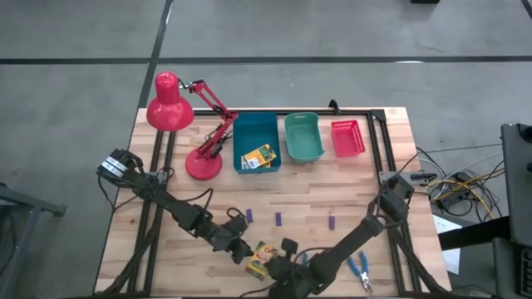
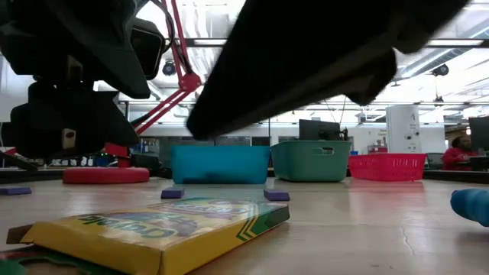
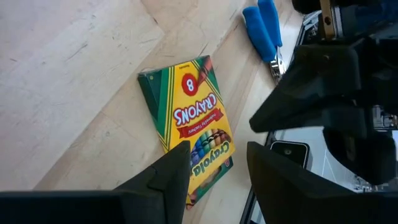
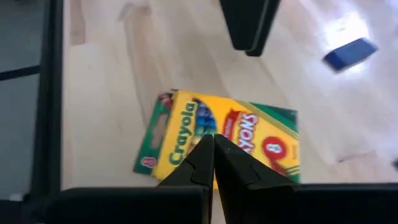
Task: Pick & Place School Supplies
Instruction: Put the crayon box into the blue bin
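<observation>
Flat near the tabletop's front edge lies a crayon box (image 3: 189,134), free for pickup. Left gripper (image 3: 214,163) hovers over it, jaws spread; right gripper (image 4: 213,157) alongside, jaws pressed together

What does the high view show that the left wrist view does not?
Only the high view shows the red lamp, the blue bin holding a crayon box, the teal bin and the red bin. Only the left wrist view shows the left gripper open. Both show the crayon box at the table's near edge and blue-handled tools.
</observation>
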`<action>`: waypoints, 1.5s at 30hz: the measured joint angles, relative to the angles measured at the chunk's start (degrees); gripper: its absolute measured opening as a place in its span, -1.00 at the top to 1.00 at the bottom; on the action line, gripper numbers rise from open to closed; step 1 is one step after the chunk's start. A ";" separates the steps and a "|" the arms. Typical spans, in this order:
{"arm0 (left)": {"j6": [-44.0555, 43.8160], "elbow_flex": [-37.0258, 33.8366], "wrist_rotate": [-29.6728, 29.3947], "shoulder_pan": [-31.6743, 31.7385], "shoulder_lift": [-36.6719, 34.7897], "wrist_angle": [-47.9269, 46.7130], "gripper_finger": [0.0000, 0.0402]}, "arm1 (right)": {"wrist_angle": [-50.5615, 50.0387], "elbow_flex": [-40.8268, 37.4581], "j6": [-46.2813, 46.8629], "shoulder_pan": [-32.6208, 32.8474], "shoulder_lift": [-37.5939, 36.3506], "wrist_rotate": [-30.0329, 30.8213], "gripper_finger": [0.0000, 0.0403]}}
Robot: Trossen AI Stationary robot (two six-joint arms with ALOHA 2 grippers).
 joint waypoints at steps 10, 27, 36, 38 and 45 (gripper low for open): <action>0.13 0.00 -0.04 0.22 0.00 -0.04 0.19 | -0.02 -3.09 9.85 0.89 0.00 1.39 0.96; 0.09 0.00 -1.11 0.26 -0.02 -0.21 0.19 | 0.15 -3.44 10.06 0.65 0.88 -3.09 0.96; 0.02 -0.02 -1.44 0.28 -0.02 -0.33 0.19 | 2.30 -3.43 8.84 0.65 1.97 -3.39 0.96; 0.02 -0.02 -1.44 0.28 -0.02 -0.33 0.19 | 2.30 -3.43 8.48 0.74 1.94 -3.37 0.96; 0.02 -0.02 -1.40 0.28 -0.02 -0.26 0.19 | 4.29 -3.43 7.40 0.74 1.84 -2.99 0.96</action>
